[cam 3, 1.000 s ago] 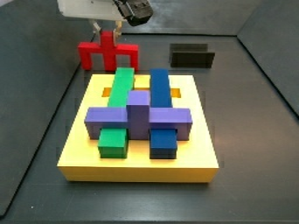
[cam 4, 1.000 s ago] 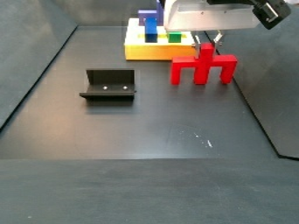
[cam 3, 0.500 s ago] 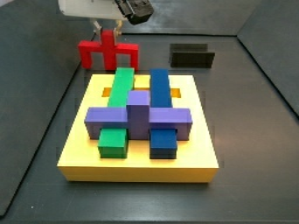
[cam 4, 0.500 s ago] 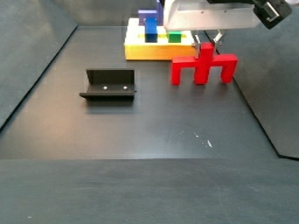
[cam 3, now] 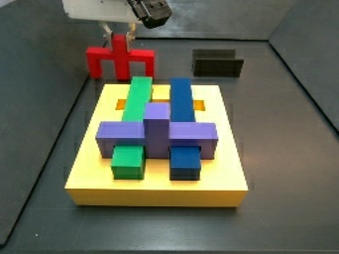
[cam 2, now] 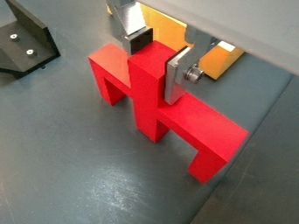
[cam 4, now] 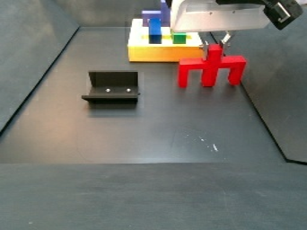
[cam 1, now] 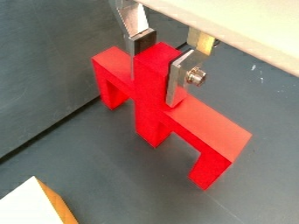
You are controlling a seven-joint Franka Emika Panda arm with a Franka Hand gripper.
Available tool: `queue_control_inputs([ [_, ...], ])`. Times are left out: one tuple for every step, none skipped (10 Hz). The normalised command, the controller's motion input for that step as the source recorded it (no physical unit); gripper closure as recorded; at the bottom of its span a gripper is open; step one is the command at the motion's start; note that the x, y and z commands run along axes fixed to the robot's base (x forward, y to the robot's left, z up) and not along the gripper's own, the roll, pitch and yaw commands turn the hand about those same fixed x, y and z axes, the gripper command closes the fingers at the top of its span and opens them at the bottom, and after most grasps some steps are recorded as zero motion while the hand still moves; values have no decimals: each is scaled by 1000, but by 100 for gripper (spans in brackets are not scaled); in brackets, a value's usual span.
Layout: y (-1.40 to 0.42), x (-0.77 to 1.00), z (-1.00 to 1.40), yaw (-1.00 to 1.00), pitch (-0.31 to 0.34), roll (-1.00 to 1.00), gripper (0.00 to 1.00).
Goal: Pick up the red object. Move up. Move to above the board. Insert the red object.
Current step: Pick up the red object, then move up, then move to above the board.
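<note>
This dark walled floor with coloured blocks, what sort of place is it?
Probably a robot test bench: a gripper, its fingers either side of the red object, stands beside the board fitted with blocks, with a fixture on the floor.

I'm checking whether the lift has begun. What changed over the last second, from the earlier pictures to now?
Very little changed. The tool remains at the red object, its fingers on either side of the central stub, and that piece shows at most a slight shift in a side view; its legs look grounded. The board and fixture stayed put.
</note>
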Motion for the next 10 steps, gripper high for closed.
queue_control_inputs([
  [0,0,0,0,0,0,100],
  [0,0,0,0,0,0,100],
  [0,0,0,0,0,0,100],
  [0,0,0,0,0,0,100],
  [0,0,0,0,0,0,100],
  [0,0,833,0,0,0,100],
  [-2,-35,799,-39,23,0,100],
  [-3,-67,624,-44,56,-2,100],
  [-5,-23,245,-28,32,-13,100],
  [0,0,1400,0,0,0,100],
])
